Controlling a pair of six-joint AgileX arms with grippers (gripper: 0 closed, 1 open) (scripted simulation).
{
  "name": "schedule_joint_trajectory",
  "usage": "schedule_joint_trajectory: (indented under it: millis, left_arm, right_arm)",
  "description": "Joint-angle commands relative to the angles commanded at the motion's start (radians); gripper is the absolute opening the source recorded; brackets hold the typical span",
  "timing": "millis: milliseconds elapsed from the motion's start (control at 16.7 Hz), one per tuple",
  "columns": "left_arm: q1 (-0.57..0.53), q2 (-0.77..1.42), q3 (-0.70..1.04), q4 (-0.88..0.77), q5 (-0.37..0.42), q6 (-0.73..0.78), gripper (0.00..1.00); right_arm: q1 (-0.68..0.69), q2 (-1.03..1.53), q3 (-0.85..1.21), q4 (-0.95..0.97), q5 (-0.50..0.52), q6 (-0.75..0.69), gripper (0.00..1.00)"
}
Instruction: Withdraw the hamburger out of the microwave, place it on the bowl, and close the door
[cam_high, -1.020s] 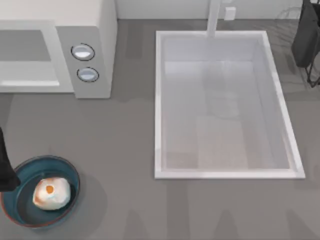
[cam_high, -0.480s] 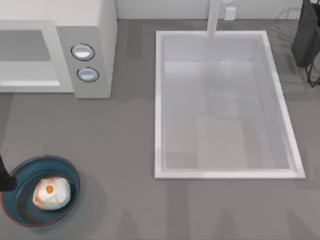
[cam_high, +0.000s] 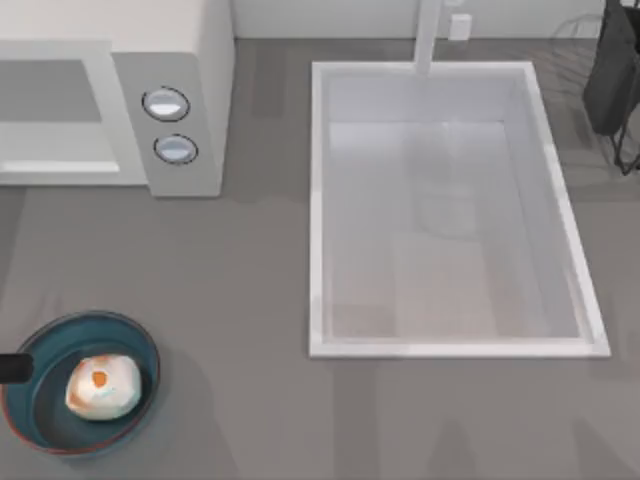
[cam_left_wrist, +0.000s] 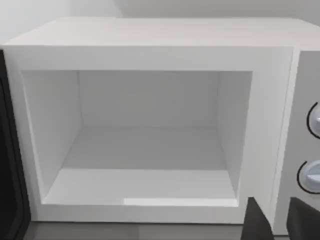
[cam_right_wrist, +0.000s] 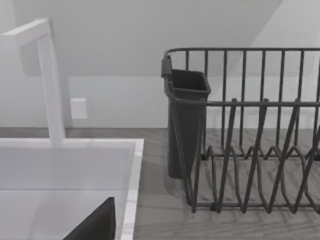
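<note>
The hamburger (cam_high: 102, 386) lies inside the teal bowl (cam_high: 140, 345) at the table's front left. The microwave (cam_high: 185, 60) stands at the back left, and in the left wrist view its cavity (cam_left_wrist: 145, 150) is open and bare. The door (cam_left_wrist: 9, 150) shows there as a dark edge swung out beside the opening. My left gripper (cam_left_wrist: 280, 221) faces the microwave's front near the knobs (cam_left_wrist: 312, 175), open with nothing between its fingers. A black stub of the left arm (cam_high: 10, 368) touches the picture's left edge by the bowl. One dark finger of my right gripper (cam_right_wrist: 95, 225) hangs over the sink.
A white sink basin (cam_high: 320, 200) with a faucet (cam_high: 428, 35) fills the middle and right of the table. A dark wire dish rack with a cup (cam_high: 612, 75) stands at the back right. Bare grey counter lies between bowl, microwave and sink.
My left arm has drawn back to the left, away from the bowl, almost off the top view's edge. The hamburger stays put in the bowl.
</note>
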Motion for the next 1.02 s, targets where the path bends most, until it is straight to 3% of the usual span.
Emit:
schedule_joint_trajectory:
  millis: [660,1020]
  left_arm:
    - [0.016,0.004,0.001,0.003,0.016,0.0,0.0]
    - [0.261,0.046,0.01,0.035,0.261,0.001,0.0]
  right_arm:
    - [0.0,0.0,0.0,0.0,0.0,0.0,1.0]
    - [0.0,0.0,0.0,0.0,0.0,0.0,1.0]
